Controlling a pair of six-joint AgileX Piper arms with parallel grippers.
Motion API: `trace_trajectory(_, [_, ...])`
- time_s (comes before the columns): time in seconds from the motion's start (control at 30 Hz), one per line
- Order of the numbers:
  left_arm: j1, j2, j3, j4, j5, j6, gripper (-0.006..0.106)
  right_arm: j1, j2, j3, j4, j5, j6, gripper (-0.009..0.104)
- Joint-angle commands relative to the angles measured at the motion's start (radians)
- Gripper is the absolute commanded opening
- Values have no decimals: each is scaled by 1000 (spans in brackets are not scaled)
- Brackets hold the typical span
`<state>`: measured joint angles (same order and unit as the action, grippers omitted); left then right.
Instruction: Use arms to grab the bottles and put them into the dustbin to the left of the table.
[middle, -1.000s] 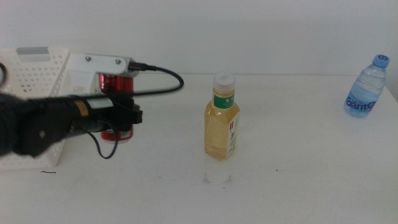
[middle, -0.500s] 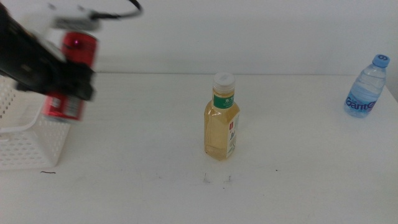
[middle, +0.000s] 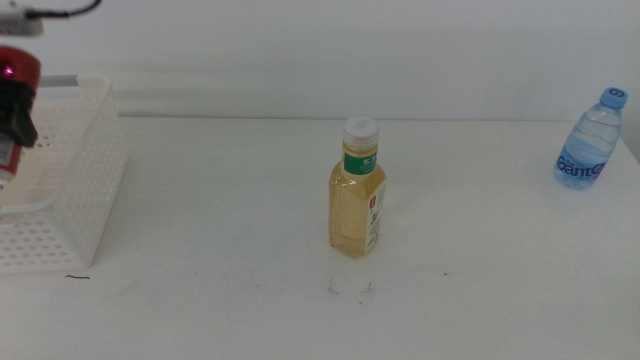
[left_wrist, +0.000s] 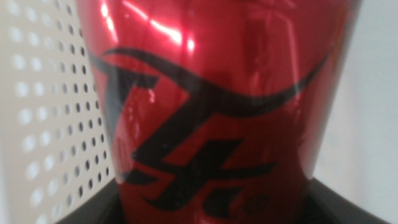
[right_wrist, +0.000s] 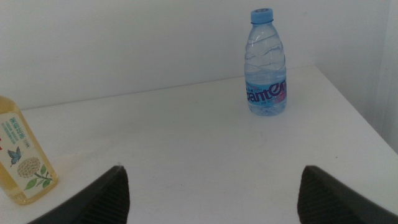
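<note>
L end effector (middle: 12, 120) clamped on red can (left_wrist: 217, 99) over dustbin (middle: 70, 200), R end effector (right_wrist: 211, 193) apart, idle

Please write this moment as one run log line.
left tool: holds red can over basket | right tool: open, waiting | yellow bottle, water bottle: on table

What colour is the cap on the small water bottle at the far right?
Blue. The water bottle shows it best in the right wrist view.

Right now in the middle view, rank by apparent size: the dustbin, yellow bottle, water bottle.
1. dustbin, partly cut off at the edge
2. yellow bottle
3. water bottle, though it stands farther back, so true size is unsure
</note>
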<state>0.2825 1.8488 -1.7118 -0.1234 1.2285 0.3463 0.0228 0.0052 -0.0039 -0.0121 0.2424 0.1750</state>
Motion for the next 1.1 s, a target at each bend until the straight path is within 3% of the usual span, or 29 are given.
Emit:
trace_trajectory(0.0, [7, 40, -23, 3, -10, 12, 10, -5, -5, 4, -10, -6, -8, 81])
trace_trajectory(0.2, [7, 125, -23, 32, -58, -14, 12, -5, -5, 4, -10, -6, -8, 81])
trace_trajectory(0.3, [7, 155, -23, 56, -70, -25, 20, -5, -5, 4, -10, -6, -8, 81])
trace_trajectory(0.4, [7, 168, -21, 79, -72, -25, 40, -5, -5, 4, -10, -6, -8, 81])
trace_trajectory(0.57, [7, 170, -21, 116, -78, -33, 90, -5, -5, 4, -10, -6, -8, 81])
trace_trajectory(0.6, [7, 170, -21, 116, -74, -36, 94, -5, -5, 4, -10, -6, -8, 81])
trace_trajectory(0.9, [-46, 6, 11, 90, -67, -88, 94, -5, -5, 4, -10, -6, 16, 81])
trace_trajectory(1.07, [-197, -326, 252, 70, -319, -99, 94, -5, -5, 4, -10, -6, 16, 81])
